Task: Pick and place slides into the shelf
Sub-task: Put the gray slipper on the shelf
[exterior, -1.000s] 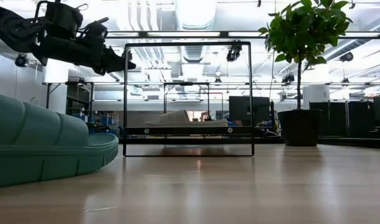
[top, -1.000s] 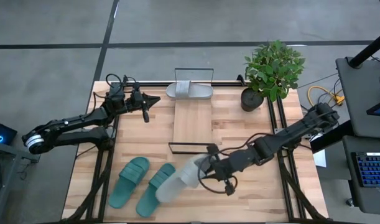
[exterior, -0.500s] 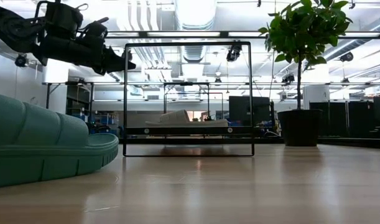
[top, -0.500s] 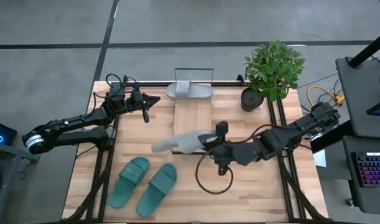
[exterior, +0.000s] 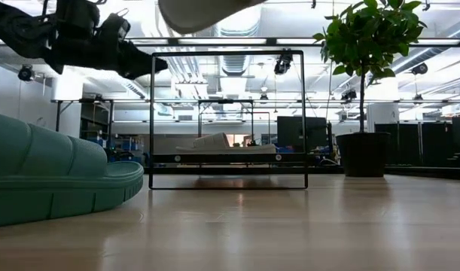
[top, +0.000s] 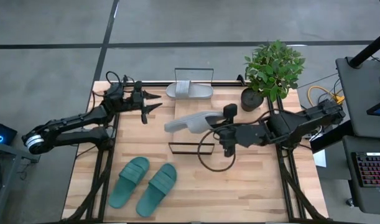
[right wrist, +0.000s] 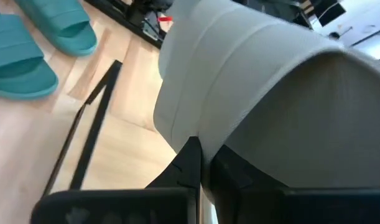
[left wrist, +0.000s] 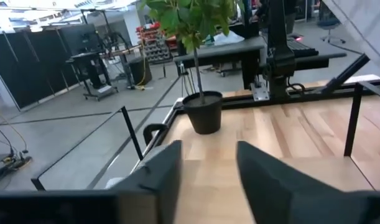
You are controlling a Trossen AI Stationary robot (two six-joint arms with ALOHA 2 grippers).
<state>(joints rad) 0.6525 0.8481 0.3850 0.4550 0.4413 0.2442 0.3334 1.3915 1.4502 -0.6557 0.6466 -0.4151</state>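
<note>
Overhead, the right gripper [top: 209,129] is pinching a pale grey slide [top: 191,121] by its strap, its fingers [right wrist: 188,163] pressed against the ribbed band, and is holding it in the air above the wooden plank of the shelf [top: 188,144]; from table height only the slide's toe is showing at the top of the frame, above the shelf's black wire frame. The second grey slide [top: 189,91] is lying on the far end of the shelf, and the teal pair [top: 143,185] is resting side by side near the front edge, well apart from the shelf. The left gripper [top: 153,102] is hovering over the table's far left corner with its fingers [left wrist: 162,171] spread and nothing between them. A potted plant [top: 270,71] is standing at the far right corner. No writing or brand mark is legible on any slide.
</note>
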